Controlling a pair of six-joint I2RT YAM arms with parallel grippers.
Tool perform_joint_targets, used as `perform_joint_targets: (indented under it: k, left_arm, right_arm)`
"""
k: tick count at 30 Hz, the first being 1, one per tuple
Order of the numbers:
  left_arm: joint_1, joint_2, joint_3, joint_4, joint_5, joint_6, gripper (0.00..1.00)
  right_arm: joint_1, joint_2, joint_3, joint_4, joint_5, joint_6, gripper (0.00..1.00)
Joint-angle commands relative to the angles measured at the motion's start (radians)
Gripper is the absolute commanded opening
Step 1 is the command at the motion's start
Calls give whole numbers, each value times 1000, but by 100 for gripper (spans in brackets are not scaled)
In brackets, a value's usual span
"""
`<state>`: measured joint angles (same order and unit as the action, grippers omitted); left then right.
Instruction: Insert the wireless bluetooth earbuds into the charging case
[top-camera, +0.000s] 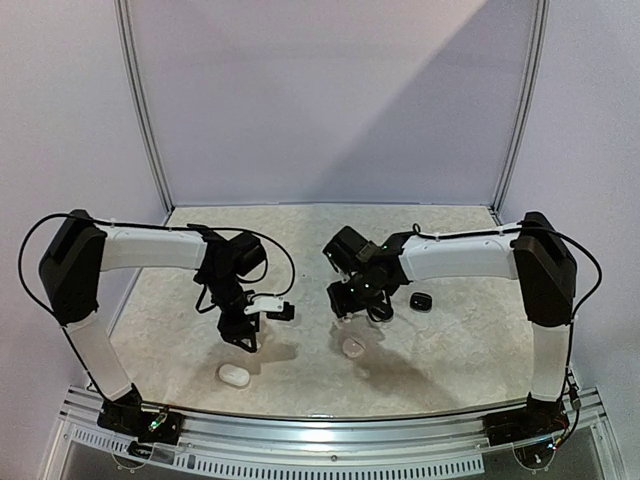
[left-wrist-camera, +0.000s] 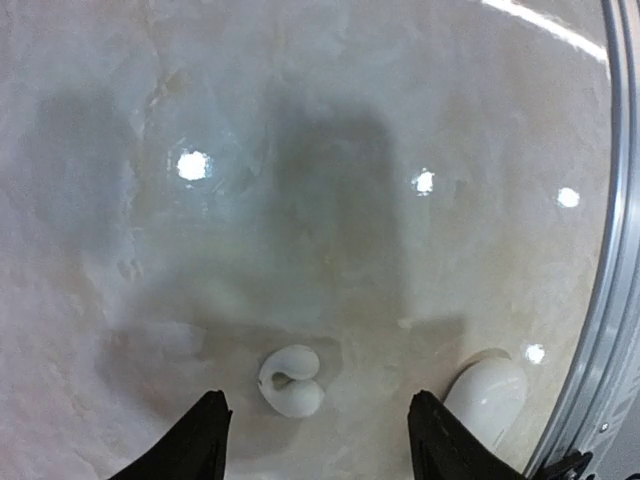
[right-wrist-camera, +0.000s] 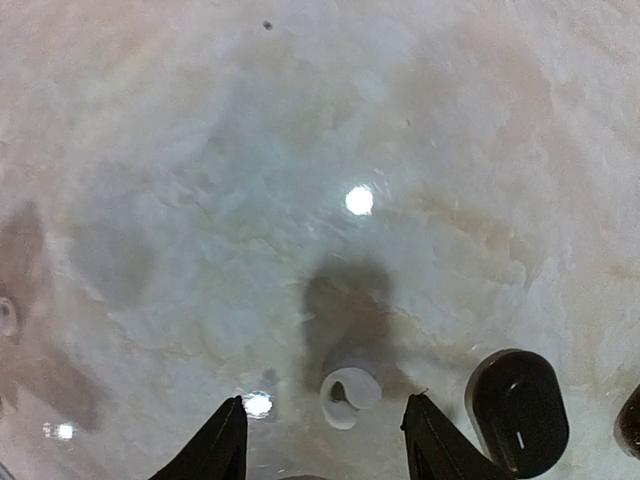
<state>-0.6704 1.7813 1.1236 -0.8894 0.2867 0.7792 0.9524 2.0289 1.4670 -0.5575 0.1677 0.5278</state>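
Looking down, you find the left pincer (left-wrist-camera: 318, 425) open above a white earbud (left-wrist-camera: 290, 381) lying on the worktop (left-wrist-camera: 300, 150), what seems a white case (left-wrist-camera: 487, 398) just beside it. Your right pincer (right-wrist-camera: 325, 415) also stands open over a second white earbud (right-wrist-camera: 348, 396), black case (right-wrist-camera: 515, 410) near.

Your left arm (top-camera: 150, 247) and right arm (top-camera: 470, 255) both reach inward, elbows out, wrists bent downward. The left jaws stand apart, gripping nothing; the right jaws likewise.
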Motion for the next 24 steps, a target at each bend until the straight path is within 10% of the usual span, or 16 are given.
perform_joint_targets:
  k: [1, 14, 24]
  left_arm:
    - [44, -134, 12, -56, 35, 20, 64]
    - [505, -670, -247, -83, 143, -62, 80]
    - [588, -1013, -459, -5, -36, -206, 99]
  right_arm:
    - [0, -82, 90, 2, -53, -129, 56]
    - [340, 81, 243, 240, -157, -562, 69]
    - [391, 324, 411, 236, -113, -572, 77]
